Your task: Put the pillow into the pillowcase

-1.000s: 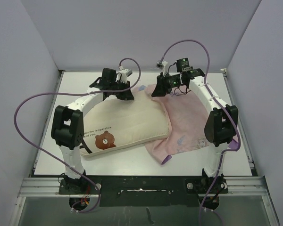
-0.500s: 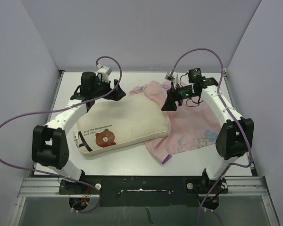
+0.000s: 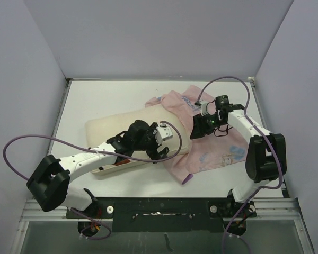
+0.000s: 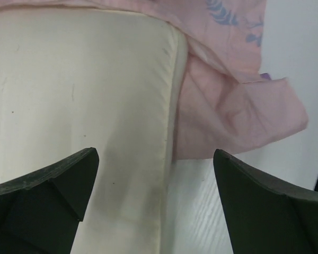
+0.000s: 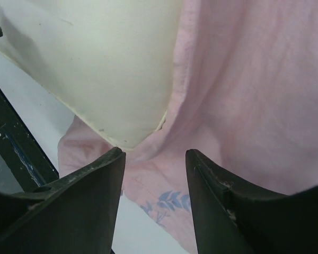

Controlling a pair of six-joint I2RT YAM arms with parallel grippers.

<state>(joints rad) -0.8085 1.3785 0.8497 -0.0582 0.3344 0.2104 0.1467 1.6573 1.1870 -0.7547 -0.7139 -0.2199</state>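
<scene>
Pillow (image 3: 108,129): cream-beige with a printed brown bear and dark lettering, few tiny dark specks.
Pillowcase (image 3: 222,145): pale pink, faint blue leaf marks; small pastel princess print near right edge; purple patch at far edge, purple tip at near corner.
Table (image 3: 106,95): white.
Left arm (image 3: 90,159), right arm (image 3: 244,124): white links, black joints.
Cables (image 3: 225,78): purple.
Walls (image 3: 159,37): pale lavender-grey.

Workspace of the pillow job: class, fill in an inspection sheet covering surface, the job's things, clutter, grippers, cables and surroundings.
Surface: white table.
Job's things: pillow mostly uncovered, one end overlapping the rumpled pink pillowcase.
Clutter: nothing seen.
Grippers: left gripper over the pillow's edge, jaws wide apart, empty; right gripper over the pillow corner and pillowcase, jaws apart, empty.
Cables: purple cables loop from both arms.
Surroundings: plain pale walls on three sides; metal rail at the near edge.
</scene>
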